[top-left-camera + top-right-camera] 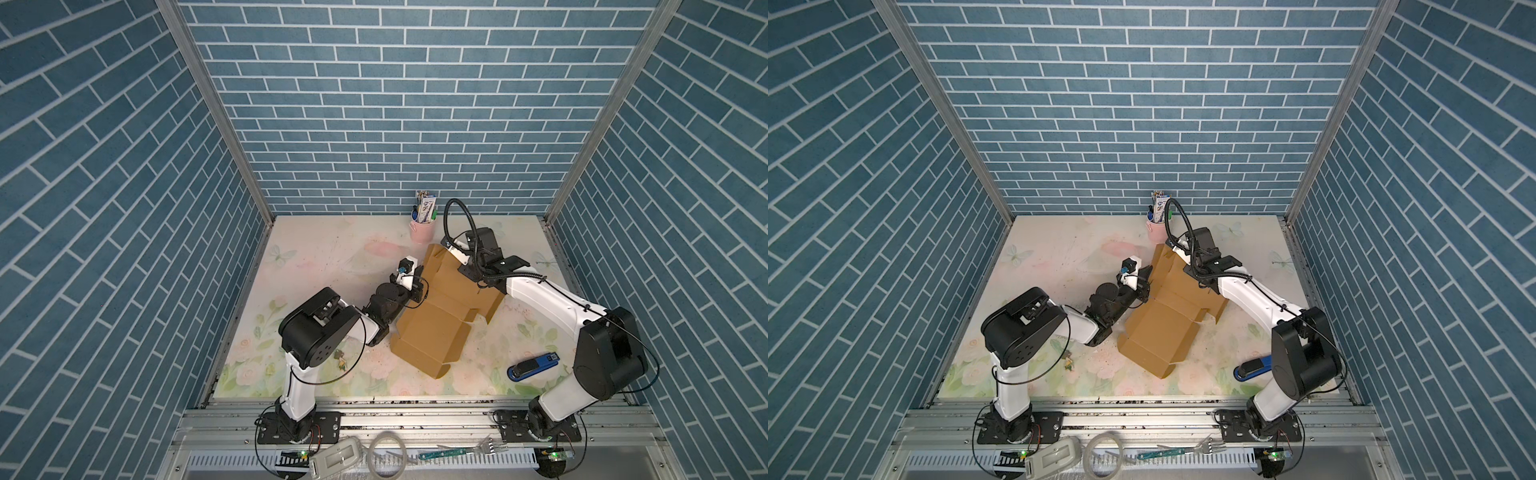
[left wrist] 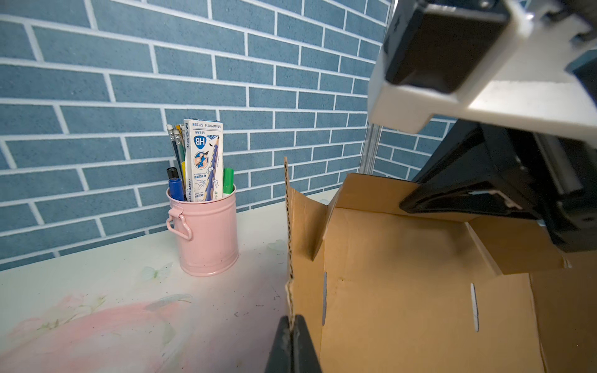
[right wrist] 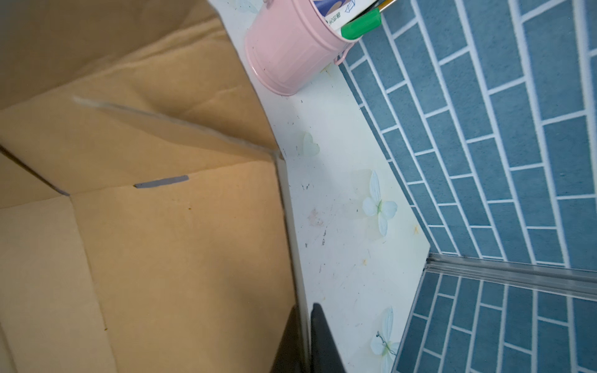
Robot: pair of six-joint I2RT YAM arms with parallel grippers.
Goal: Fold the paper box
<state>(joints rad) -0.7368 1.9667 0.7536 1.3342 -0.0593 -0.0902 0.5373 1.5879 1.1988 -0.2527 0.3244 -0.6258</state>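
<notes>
As my left gripper [image 2: 292,339] and right gripper [image 3: 305,342] pinch paper box [image 1: 432,332] edges, a pink bucket [image 2: 206,235] stands near.
Only the top views show the blue stapler [image 1: 534,365].

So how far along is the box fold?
Early. On the paper box the far flaps stand up, while the near panels lie mostly flat. In hand: left gripper and right gripper each pinch an edge. Left: raising the walls and closing the lid.

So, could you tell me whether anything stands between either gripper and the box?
Nothing visible does. The left gripper is shut on a raised flap edge of the box, and the right gripper is shut on another edge. The pink cup stands just beyond the box, not between.
</notes>
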